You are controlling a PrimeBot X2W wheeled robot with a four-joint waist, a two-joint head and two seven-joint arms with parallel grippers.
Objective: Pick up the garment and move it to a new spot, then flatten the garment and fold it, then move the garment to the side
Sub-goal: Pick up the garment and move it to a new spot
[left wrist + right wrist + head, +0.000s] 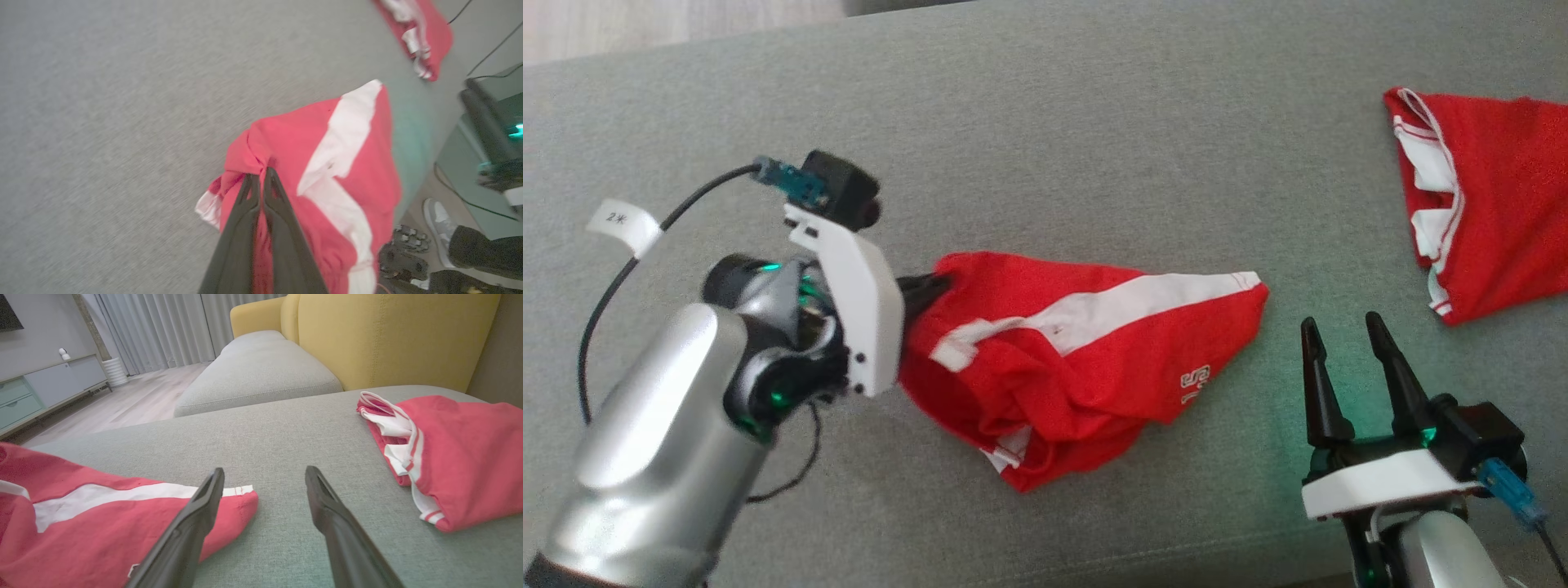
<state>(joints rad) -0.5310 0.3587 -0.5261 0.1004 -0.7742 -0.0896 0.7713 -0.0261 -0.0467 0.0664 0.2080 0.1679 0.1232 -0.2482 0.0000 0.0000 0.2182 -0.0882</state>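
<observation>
Left pincer (258, 174) is clamped tight on a bunched bit at the left end of the red garment (1078, 351), which lies mid-way along the grey sofa seat (1094, 122), toward its front edge. Right pincer (1340, 320) is spread apart with nothing in it, just beside the garment's right tip. The fabric looks light, floppy and kinda slick, so I'd guess it sags and slides. Hem corners seem the safest grab. Another red garment (1494, 196) sits by the right edge.

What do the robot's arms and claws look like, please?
The left arm is glossy silver with green lights and a white bracket. The left claw and right claw have long, tapered dark fingers. A black cable carries a white tag.
</observation>
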